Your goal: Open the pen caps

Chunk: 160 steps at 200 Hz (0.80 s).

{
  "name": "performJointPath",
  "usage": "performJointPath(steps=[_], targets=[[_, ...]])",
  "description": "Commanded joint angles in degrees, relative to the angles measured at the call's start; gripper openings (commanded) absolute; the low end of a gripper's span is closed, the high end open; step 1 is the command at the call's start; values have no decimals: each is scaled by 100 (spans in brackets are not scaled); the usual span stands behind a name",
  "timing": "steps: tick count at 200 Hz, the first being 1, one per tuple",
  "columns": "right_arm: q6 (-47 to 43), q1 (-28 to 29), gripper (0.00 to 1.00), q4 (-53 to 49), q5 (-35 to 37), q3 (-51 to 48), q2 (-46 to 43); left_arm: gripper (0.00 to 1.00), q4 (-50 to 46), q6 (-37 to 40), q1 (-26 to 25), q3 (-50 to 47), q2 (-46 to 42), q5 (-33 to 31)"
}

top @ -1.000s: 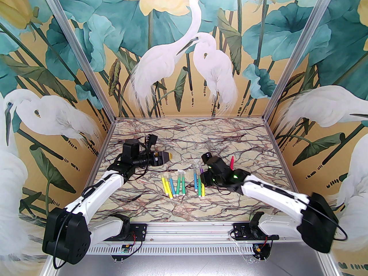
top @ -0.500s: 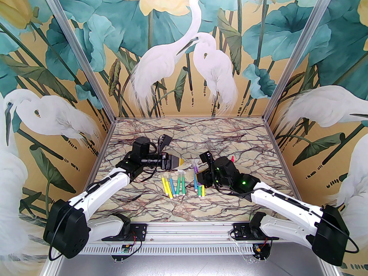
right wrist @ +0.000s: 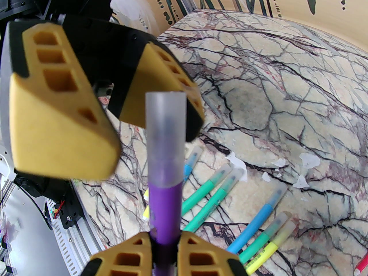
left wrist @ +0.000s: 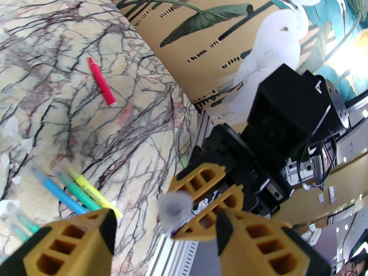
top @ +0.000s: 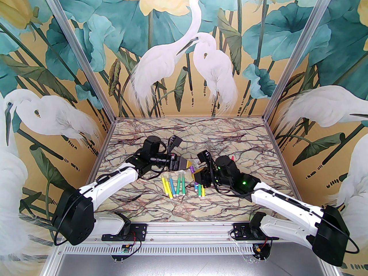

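purple pen (right wrist: 165, 208), frosted clear cap (right wrist: 165, 125) on, tip perhaps purple

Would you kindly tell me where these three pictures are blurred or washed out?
Left wrist: the clear cap and the left gripper's fingers are blurred, the pink pen sharp, the top right corner glares. Right wrist: the purple pen is fairly sharp, those fingers softer. Top external: evenly lit, sharp.
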Motion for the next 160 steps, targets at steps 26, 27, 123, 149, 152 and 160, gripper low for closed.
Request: performJointPath(steps=[26, 27, 123, 149, 152, 160], targets=[[-34, -12, 11, 200, -223, 110, 150, 53, 253, -18, -49, 146, 93, -50], [-34, -12, 11, 199, -230, 110, 150, 53, 261, -20, -53, 142, 93, -50], [-3, -8, 11, 208, -193, 89, 122, 25, 309, -110, -79, 91, 121, 7], [10, -12, 11, 235, -152, 58, 81, 15, 305, -119, -83, 88, 102, 2], [10, -12, 12, 240, -141, 59, 81, 14, 305, -124, -83, 86, 98, 7], [11, -12, 12, 235, -124, 57, 69, 12, 305, -128, -84, 92, 97, 2]])
